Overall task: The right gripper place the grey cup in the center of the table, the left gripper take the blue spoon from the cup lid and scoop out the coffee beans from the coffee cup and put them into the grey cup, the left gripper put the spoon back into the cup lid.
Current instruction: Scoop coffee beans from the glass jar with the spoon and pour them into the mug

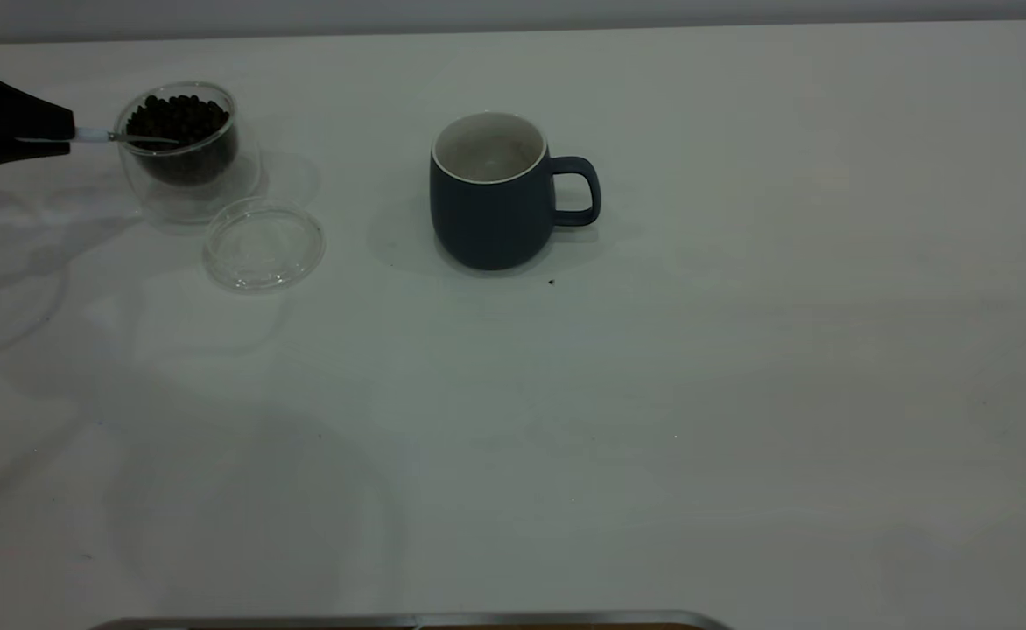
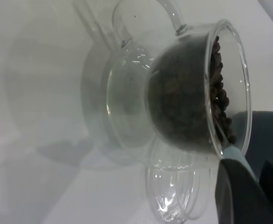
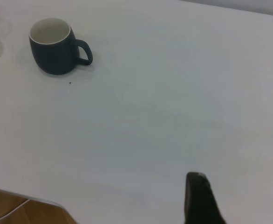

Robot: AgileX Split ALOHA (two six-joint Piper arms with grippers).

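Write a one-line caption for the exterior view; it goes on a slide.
Left gripper holds the blue spoon over the coffee beans in the glass cup, grey cup waiting mid-table.

Exterior looks down from afar; both it and right wrist share the grey cup (image 1: 491,197).

Coffee cup (image 2: 192,88): clear double-walled glass, seen side-on, filled with coffee beans (image 2: 219,95) to the rim | cup lid (image 2: 174,196): clear, seen flat on the table (image 2: 43,116) just beside the cup | left gripper (image 2: 260,189): dark fingers seen near the rim, a pale blue spoon (image 2: 236,156) handle apparently clamped.
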